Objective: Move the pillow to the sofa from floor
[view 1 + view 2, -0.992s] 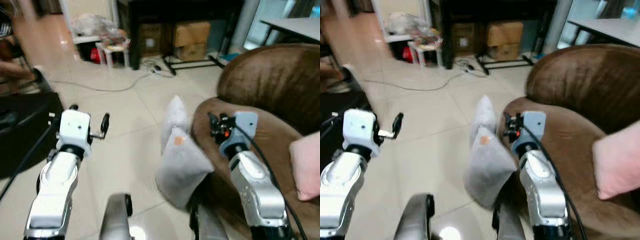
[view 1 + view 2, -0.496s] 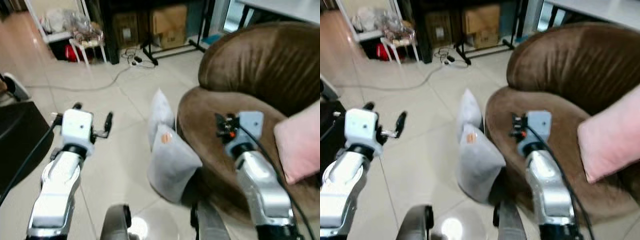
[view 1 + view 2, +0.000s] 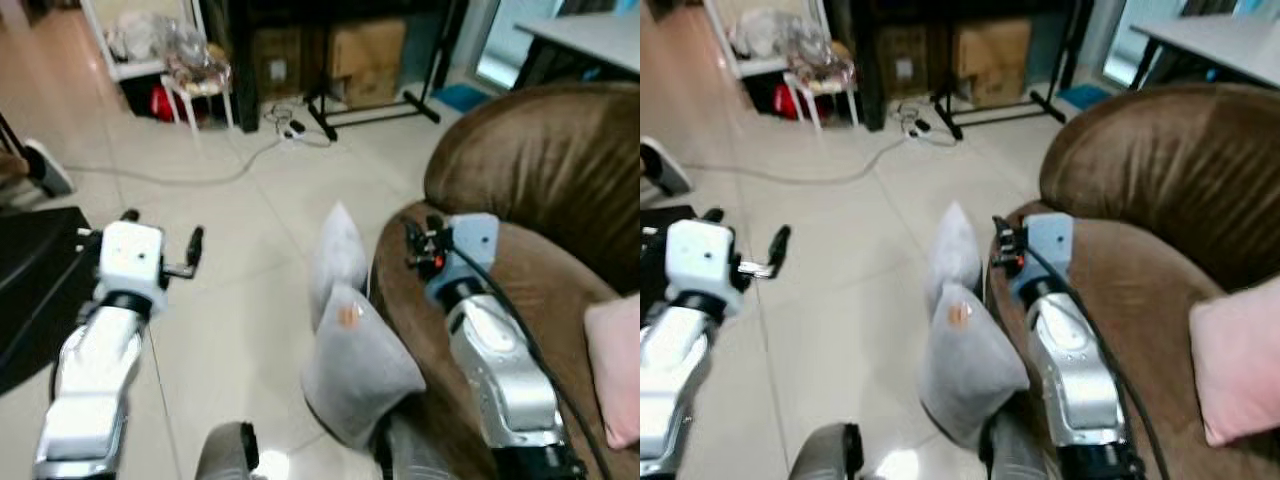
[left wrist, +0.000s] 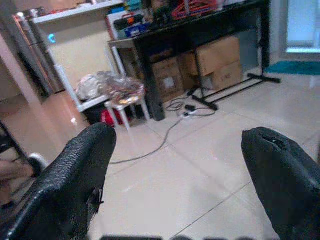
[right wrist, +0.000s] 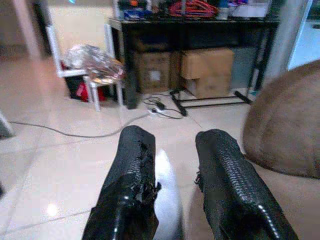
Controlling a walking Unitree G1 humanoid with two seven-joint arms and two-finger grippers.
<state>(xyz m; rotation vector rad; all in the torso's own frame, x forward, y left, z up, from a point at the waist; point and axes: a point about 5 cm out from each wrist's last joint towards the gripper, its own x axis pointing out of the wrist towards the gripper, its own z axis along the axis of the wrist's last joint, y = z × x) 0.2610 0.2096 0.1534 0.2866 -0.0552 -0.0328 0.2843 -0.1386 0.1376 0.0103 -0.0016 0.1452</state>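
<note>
Now | grey pillow [image 3: 355, 365] upright on floor against brown sofa [image 3: 540, 270] | both grippers' jaws apart, empty

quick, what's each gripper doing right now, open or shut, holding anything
Left gripper: open wide, holding nothing, out over the floor.
Right gripper: open with a narrower gap, holding nothing, above the grey pillow beside the sofa.
</note>
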